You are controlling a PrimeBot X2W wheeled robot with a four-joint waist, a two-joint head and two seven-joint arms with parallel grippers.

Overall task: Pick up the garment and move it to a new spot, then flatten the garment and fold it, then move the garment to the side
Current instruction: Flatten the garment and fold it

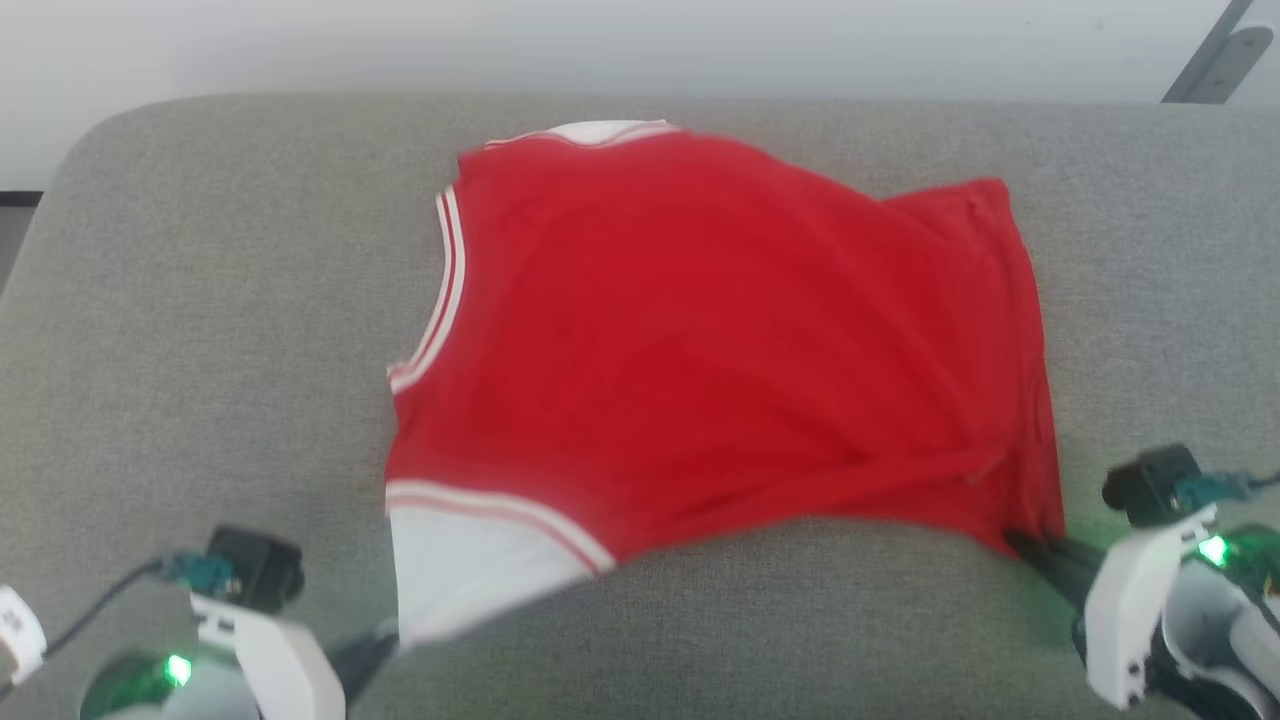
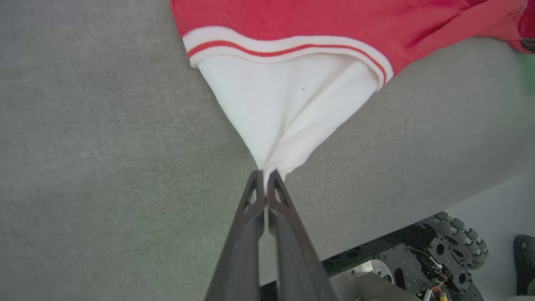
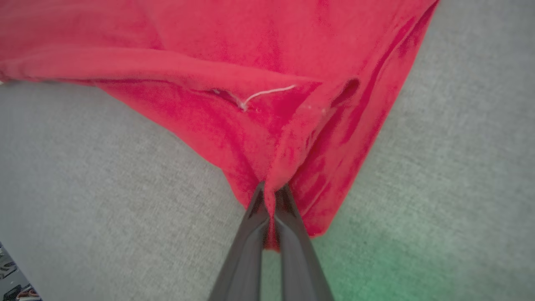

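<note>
The garment (image 1: pixel 700 340), a red T-shirt with white sleeves and striped trim, lies spread across the grey cushion (image 1: pixel 200 300), collar to the left. My left gripper (image 1: pixel 385 640) is at the lower left, shut on the tip of the near white sleeve (image 2: pixel 284 108), which is pulled into a taut cone toward the left gripper (image 2: pixel 264 173). At the lower right, my right gripper (image 1: pixel 1015 540) is shut on the red hem corner (image 3: pixel 284 138), where cloth bunches between the tips of the right gripper (image 3: pixel 272 188). The near edge of the shirt is lifted and blurred.
The grey cushion's front edge runs close beside my left fingers (image 2: pixel 288 221), with the robot's wheeled base (image 2: pixel 439 255) and floor beyond it. A pale wall (image 1: pixel 600 40) stands behind the cushion. A metal bracket (image 1: pixel 1220 55) shows at the top right.
</note>
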